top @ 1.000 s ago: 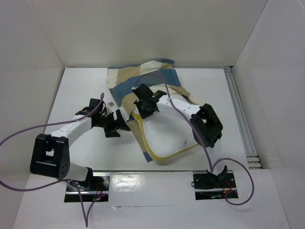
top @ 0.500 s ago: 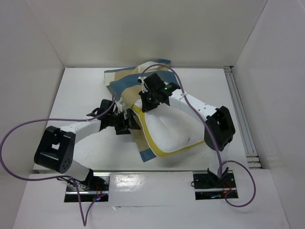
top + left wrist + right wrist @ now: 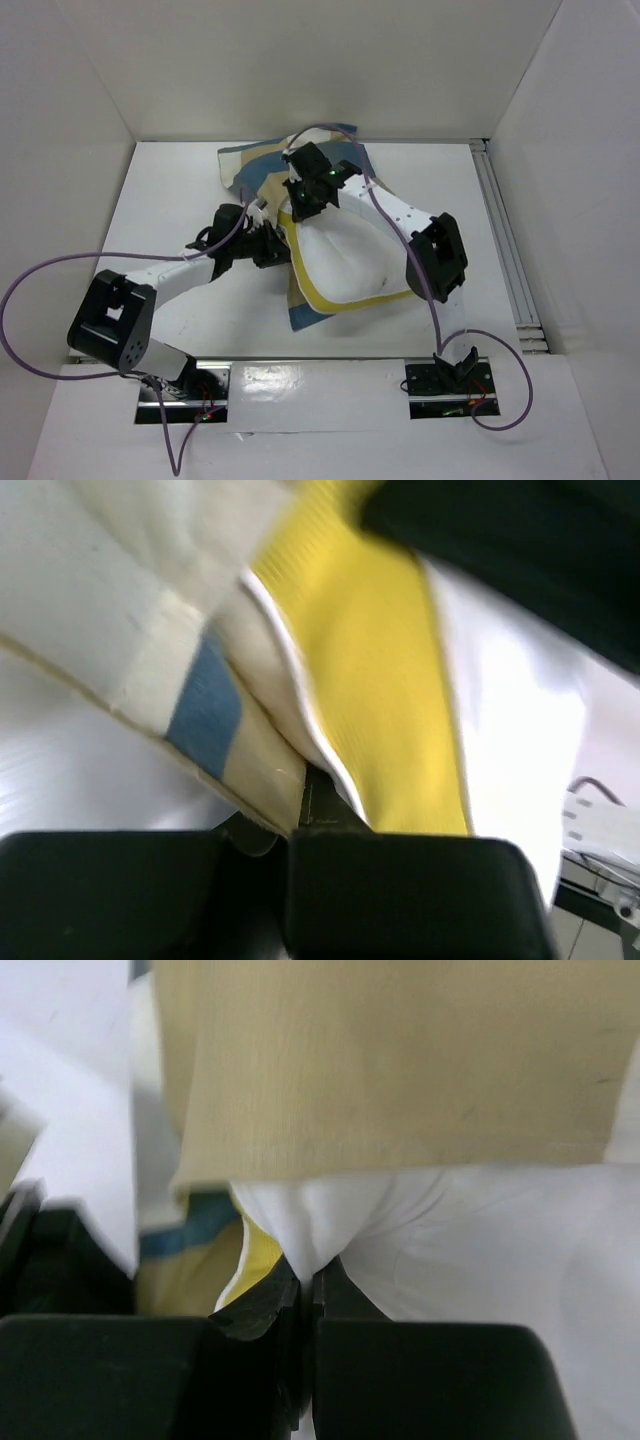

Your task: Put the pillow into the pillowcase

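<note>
Inventory count, single table (image 3: 170,200)
One pillow (image 3: 350,265), one pillowcase (image 3: 255,165), two arms (image 3: 170,268) (image 3: 400,210), two grippers: left gripper (image 3: 280,247), right gripper (image 3: 300,208); two purple cables (image 3: 60,265) (image 3: 330,126)

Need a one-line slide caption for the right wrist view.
Wrist close-up: right jaws shut on a fold of the white pillow, just beneath the tan pillowcase hem.
</note>
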You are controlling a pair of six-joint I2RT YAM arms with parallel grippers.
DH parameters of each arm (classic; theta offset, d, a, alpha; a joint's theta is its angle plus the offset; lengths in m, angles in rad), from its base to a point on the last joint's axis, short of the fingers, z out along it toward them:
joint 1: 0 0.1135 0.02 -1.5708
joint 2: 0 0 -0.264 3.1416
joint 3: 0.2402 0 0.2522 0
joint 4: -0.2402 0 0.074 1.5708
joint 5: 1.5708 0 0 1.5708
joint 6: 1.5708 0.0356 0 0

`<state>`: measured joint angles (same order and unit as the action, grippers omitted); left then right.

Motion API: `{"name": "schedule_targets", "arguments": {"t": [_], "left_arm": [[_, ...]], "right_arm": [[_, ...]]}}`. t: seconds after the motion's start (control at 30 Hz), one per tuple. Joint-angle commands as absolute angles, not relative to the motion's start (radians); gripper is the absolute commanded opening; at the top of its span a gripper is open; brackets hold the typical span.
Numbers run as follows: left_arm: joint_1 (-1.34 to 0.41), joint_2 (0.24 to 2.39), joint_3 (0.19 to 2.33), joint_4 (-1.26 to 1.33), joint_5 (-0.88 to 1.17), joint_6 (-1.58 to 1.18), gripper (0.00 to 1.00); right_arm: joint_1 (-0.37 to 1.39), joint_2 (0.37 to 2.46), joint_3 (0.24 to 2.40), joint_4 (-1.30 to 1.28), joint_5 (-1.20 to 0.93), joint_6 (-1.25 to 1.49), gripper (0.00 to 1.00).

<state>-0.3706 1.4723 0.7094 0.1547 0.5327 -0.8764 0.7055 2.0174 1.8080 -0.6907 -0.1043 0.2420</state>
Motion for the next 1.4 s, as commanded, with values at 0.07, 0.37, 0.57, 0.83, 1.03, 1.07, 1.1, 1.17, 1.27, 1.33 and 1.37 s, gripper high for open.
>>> {"name": "schedule_targets", "arguments": {"t": [0.07,0.37,0.57,0.83,1.03,1.07,1.1,1.17,1.27,1.33,1.37], "left_arm": [[-0.388,1.373,0.825,0.268,0.782,-0.931,0.00],[-0.485,1.306,0.845,0.302,1.012,-0.931,0.00],[-0.485,1.232,0.769,0.172,0.976,-0.873,0.00],[-0.474,1.036,0.919,-0.407,0.673,-0.657,0.69],[-0.474,0.985,1.015,-0.597,0.477,-0.589,0.33],[-0.474,0.985,1.015,-0.597,0.457,-0.589,0.19],[-0.474,0.994,1.028,-0.575,0.436,-0.589,0.11],[-0.474,1.020,1.048,-0.561,0.350,-0.580,0.00],[-0.474,1.162,1.144,-0.586,0.230,-0.554,0.18],[-0.501,1.351,1.285,-0.645,0.098,-0.525,0.37],[-0.518,1.418,1.340,-0.720,0.031,-0.491,0.54]], "right_arm": [[0.603,2.112,2.251,-0.666,0.168,0.282,0.00],[0.520,2.125,2.326,-0.430,0.287,0.368,0.00],[0.580,2.158,2.189,-0.380,0.117,0.402,0.00],[0.686,1.938,1.872,-0.422,-0.080,0.393,0.78],[0.598,1.746,1.709,-0.592,-0.091,0.383,0.84],[0.583,1.730,1.691,-0.613,-0.091,0.383,0.84],[0.583,1.711,1.640,-0.627,-0.080,0.383,0.84],[0.555,1.640,1.583,-0.641,-0.057,0.408,0.77],[0.511,1.530,1.465,-0.650,0.067,0.518,0.34],[0.432,1.456,1.366,-0.676,0.089,0.581,0.25],[0.405,1.433,1.330,-0.676,0.068,0.622,0.34]]}}
